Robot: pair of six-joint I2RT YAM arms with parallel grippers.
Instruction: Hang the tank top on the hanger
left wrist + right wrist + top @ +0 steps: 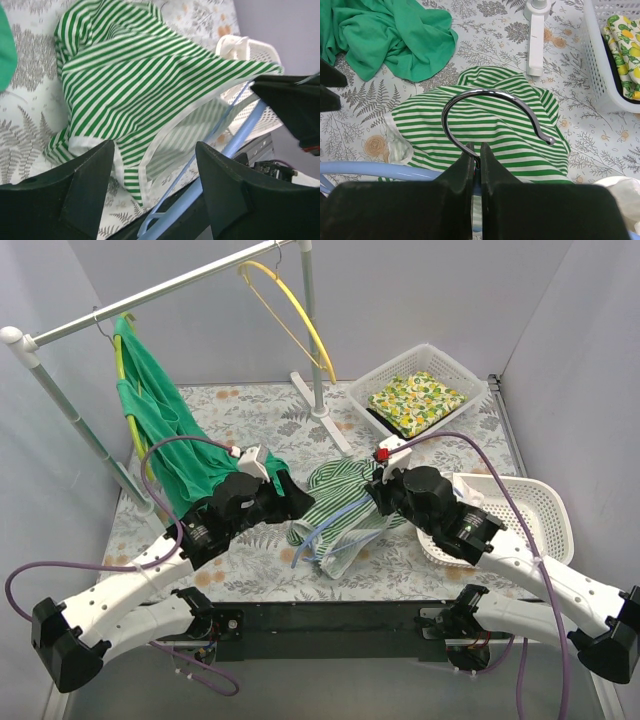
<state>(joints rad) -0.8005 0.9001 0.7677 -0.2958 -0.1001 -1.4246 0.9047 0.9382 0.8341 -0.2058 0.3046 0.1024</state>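
Note:
The green-and-white striped tank top (338, 490) lies partly on the table, its edge raised on the hanger at my right gripper. It also shows in the left wrist view (135, 80) and the right wrist view (490, 125). The light blue hanger (322, 526) lies partly under its near hem, and one blue arm shows in the left wrist view (240, 135). My right gripper (476, 147) is shut on the hanger's neck just below the metal hook (470, 95); in the top view it (377, 490) is at the cloth's right edge. My left gripper (155, 145) is open and empty above the hem, at the cloth's left edge (300, 506).
A plain green garment (160, 425) hangs from the rack bar (160, 290) and trails onto the table (395, 35). A yellow hanger (295, 315) hangs on the bar. The rack foot (322, 415) stands behind the tank top. One white basket (470, 385) holds yellow-patterned cloth (415, 400); another white basket (545, 510) sits at the right.

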